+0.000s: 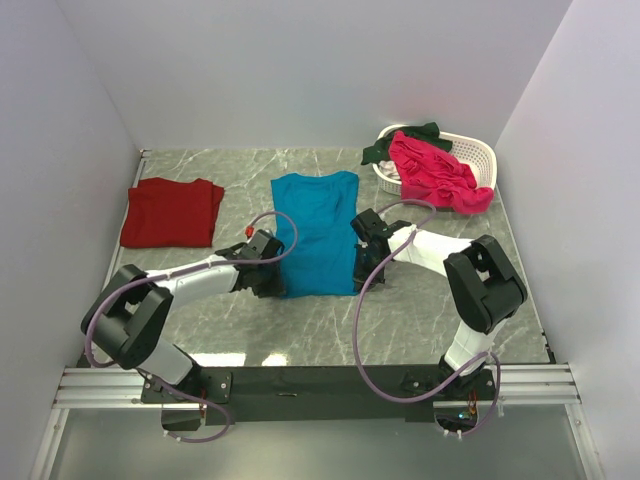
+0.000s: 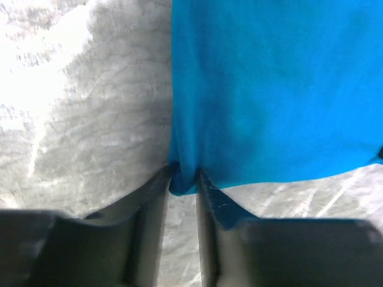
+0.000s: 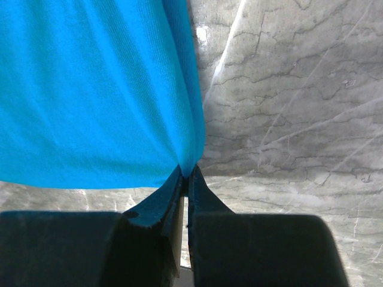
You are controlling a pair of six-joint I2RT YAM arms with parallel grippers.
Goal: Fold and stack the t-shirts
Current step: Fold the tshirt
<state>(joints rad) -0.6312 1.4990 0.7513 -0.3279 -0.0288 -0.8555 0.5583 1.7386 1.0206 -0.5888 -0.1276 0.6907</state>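
Top external view: teal-blue t-shirt (image 1: 318, 235) lies spread out mid-table (image 1: 430, 320), collar at the far end. Left gripper (image 2: 183, 173) has the shirt's near left corner bunched between its narrowed jaws. Right gripper (image 3: 187, 172) is pinched tight on the right-hand corner. Dark red t-shirt (image 1: 170, 212) sits folded far left. Pink t-shirt (image 1: 440, 172) and dark green t-shirt (image 1: 400, 140) are heaped in the white basket (image 1: 480, 155).

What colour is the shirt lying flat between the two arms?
It is a plain teal-blue t-shirt, no print; clearest in the top external view.
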